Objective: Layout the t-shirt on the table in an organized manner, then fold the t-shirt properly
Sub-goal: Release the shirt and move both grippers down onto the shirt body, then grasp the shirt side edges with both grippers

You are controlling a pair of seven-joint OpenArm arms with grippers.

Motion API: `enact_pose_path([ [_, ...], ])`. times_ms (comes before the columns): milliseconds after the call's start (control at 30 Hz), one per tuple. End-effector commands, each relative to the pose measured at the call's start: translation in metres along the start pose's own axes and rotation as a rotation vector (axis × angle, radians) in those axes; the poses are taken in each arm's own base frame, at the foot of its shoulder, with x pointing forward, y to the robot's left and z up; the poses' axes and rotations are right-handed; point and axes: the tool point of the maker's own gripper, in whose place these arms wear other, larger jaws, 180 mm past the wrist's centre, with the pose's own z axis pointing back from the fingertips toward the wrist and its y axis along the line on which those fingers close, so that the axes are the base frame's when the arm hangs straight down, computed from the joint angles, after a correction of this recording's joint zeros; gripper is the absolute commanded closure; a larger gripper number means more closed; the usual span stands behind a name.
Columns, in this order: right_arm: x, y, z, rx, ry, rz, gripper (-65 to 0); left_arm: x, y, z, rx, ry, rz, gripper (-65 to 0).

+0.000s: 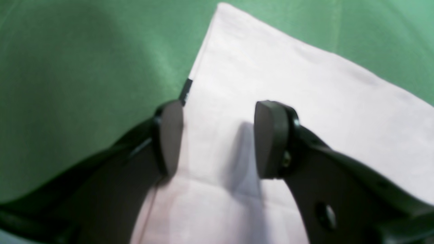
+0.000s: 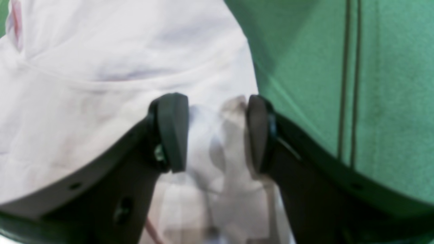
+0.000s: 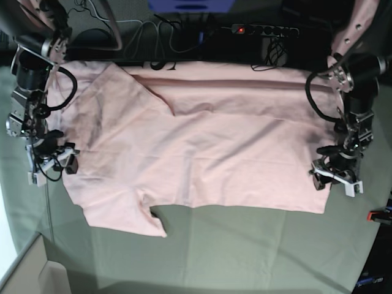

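The light pink t-shirt (image 3: 202, 153) lies spread across the table (image 3: 245, 251), with one sleeve pointing toward the front left and part of a black print showing at the back edge. My left gripper (image 3: 334, 174) sits at the shirt's right edge. In the left wrist view it (image 1: 219, 108) is open over flat pink cloth (image 1: 288, 84), one finger at the cloth's edge beside a small black mark. My right gripper (image 3: 52, 165) is at the shirt's left edge. In the right wrist view it (image 2: 215, 101) is open, and a loose ridge of shirt cloth (image 2: 101, 67) rises between the jaws.
A power strip (image 3: 263, 29) with a red light and tangled cables run along the back edge. A red clamp (image 3: 376, 215) sits at the table's right edge. A white box corner (image 3: 37, 275) shows at the front left. Two dark seam lines (image 2: 352, 84) cross the green table cover.
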Motion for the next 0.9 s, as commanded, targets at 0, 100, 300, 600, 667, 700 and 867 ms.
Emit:
enact_pose_path([
  [0,0.004,-0.005,0.002,-0.011,0.005,0.013,-28.6,-0.002,0.007,0.001,0.015,0.038,-0.014,-32.5],
  [100,0.001,-0.001,0.001,-0.001,0.009,0.009,-24.0,-0.013,0.010,0.004,0.021,0.056,-0.013,-29.8],
  [300,0.002,0.003,-0.001,0.006,0.005,0.006,-2.2,-0.019,0.012,0.006,0.026,0.063,-0.005,-1.7],
  [600,0.002,0.003,-0.001,0.006,0.004,0.007,0.0,-0.004,0.028,0.010,0.062,0.000,0.101,-0.1],
  [667,0.005,0.001,0.000,0.002,-0.003,0.002,0.0,0.008,0.028,0.010,0.063,-0.029,0.092,-0.1],
  [700,0.005,0.001,0.000,0.002,-0.005,0.003,0.0,0.016,0.028,0.011,0.063,-0.045,0.081,-0.1],
  [867,0.021,0.010,0.000,0.064,-0.036,0.021,0.0,0.055,0.029,0.022,0.081,-0.068,0.029,-0.1],
])
